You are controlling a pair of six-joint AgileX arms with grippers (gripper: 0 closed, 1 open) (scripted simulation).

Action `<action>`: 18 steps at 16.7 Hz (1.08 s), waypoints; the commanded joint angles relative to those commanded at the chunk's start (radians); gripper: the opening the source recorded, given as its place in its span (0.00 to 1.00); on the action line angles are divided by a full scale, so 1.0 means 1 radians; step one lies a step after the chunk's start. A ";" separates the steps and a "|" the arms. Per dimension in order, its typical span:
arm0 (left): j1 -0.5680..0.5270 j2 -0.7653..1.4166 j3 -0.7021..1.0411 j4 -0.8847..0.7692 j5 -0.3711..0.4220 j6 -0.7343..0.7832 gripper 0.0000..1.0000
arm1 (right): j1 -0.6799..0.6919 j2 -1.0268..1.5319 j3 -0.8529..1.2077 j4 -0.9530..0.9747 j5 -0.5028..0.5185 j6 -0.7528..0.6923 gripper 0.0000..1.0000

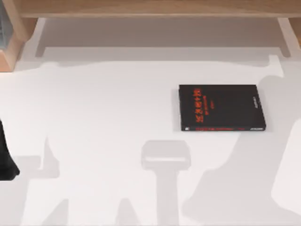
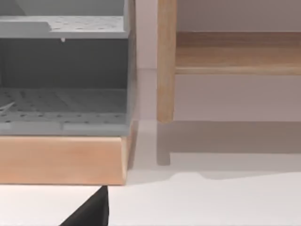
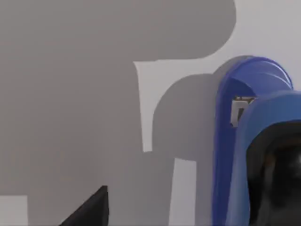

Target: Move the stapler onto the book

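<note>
The book (image 1: 221, 108) lies flat on the white table right of centre, black with red lettering and a thin red strip along its near edge. The stapler (image 3: 256, 141) shows very close in the right wrist view, bright blue with a dark end, over the white table. A dark tip of my right gripper (image 3: 91, 209) sits beside it, apart from the stapler. My left gripper (image 1: 6, 160) is parked at the table's left edge, far from the book.
A wooden shelf (image 1: 150, 9) runs along the back of the table. At the back left stands a wooden stand with a grey perforated tray (image 2: 63, 108), and a wooden post (image 2: 165, 61) rises next to it. Arm shadows fall across the table's front.
</note>
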 joint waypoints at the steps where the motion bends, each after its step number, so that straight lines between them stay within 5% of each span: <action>1: 0.000 0.000 0.000 0.000 0.000 0.000 1.00 | 0.001 0.006 -0.003 0.005 -0.001 0.001 1.00; 5: 0.000 0.000 0.000 0.000 0.000 0.000 1.00 | 0.001 0.006 -0.003 0.005 -0.001 0.001 1.00; 18: 0.000 0.000 0.000 0.000 0.000 0.000 1.00 | 0.001 0.006 -0.003 0.005 -0.001 0.001 0.02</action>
